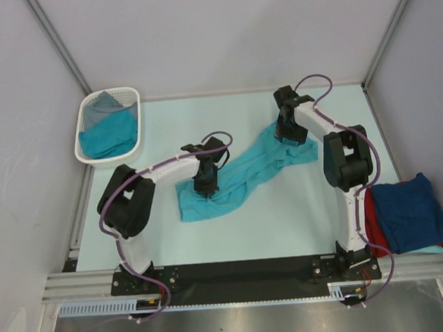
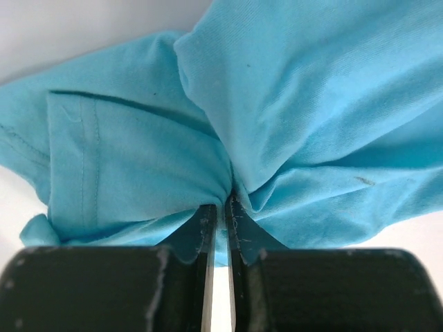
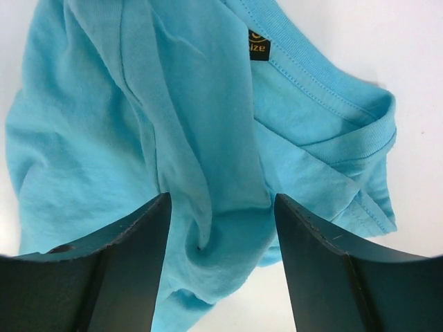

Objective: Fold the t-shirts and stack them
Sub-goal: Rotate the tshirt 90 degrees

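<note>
Teal t-shirt [image 1: 245,172] bunched diagonally mid worktop [image 1: 249,236], left end effector [image 2: 221,207] slit-narrow on its 8 o'clock end, grip unclear, right end effector [image 3: 221,200] released over 2 o'clock end, bare room at 6 and 12 o'clock

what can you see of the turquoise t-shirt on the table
The turquoise t-shirt is soft knit cloth, crumpled and stretched in a diagonal band on the pale table, not yet folded. Its ribbed collar with a dark neck label lies at the far right end. The left gripper pinches a gathered fold between nearly closed jaws; the right gripper stands open astride a ridge of cloth.
</note>
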`<move>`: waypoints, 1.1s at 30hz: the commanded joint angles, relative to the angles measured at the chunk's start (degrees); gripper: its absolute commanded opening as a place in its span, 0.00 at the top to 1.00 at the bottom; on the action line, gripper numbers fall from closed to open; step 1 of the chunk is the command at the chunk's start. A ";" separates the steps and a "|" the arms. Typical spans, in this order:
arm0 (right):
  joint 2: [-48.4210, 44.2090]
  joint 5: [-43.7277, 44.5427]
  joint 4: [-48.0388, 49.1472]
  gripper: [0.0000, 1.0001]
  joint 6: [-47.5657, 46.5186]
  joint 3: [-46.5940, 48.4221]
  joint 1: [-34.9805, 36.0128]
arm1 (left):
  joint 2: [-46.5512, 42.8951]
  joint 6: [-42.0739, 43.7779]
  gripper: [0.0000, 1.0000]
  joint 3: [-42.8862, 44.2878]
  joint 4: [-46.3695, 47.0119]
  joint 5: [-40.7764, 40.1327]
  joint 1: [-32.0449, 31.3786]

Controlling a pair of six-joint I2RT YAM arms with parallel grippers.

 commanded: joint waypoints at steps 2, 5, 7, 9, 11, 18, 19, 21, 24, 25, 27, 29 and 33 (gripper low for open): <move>1.61 -0.57 -0.26 0.33 -0.09 1.54 -1.07 | 0.79 0.45 0.87 2.83 -0.29 -1.13 0.05; 3.10 -1.98 0.18 0.32 0.26 1.10 -1.51 | 0.88 0.45 0.87 3.00 -0.29 -1.04 0.05; 3.98 -3.12 0.09 0.32 0.35 1.45 -1.86 | 1.05 0.45 0.87 3.09 -0.38 -0.95 0.05; 5.21 -4.79 -0.26 0.34 0.53 1.89 -2.04 | 1.05 0.36 0.87 3.27 -0.55 -0.95 0.05; 5.57 -5.41 -0.35 0.37 0.70 1.89 -2.30 | 1.14 0.36 0.87 3.53 -0.73 -0.86 0.05; 5.39 -6.03 0.27 0.65 0.62 1.80 -2.39 | 2.11 0.28 0.89 3.97 -0.82 -0.34 0.05; 5.22 -6.11 0.18 0.70 0.53 1.72 -2.39 | 2.11 0.28 0.89 4.14 -0.90 -0.25 0.05; 5.13 -6.29 0.18 0.85 0.53 1.37 -2.39 | 2.63 0.28 0.90 4.23 -0.99 -0.16 0.05; 4.69 -6.29 0.35 0.92 0.62 0.75 -2.39 | 3.07 0.19 0.91 4.49 -1.08 0.10 0.05; 4.34 -6.38 0.27 0.94 0.70 0.58 -2.39 | 3.25 0.19 0.91 4.41 -0.99 0.19 0.05; 4.08 -6.20 0.44 0.97 0.70 0.14 -2.39 | 3.51 0.19 0.91 4.32 -1.08 0.45 0.05; 3.73 -5.94 0.53 1.00 0.62 -0.13 -2.39 | 3.95 0.10 0.92 4.23 -0.82 0.72 0.05; 3.37 -5.68 0.62 1.00 0.70 -0.66 -2.39 | 4.66 0.10 0.99 3.71 -0.64 1.60 0.05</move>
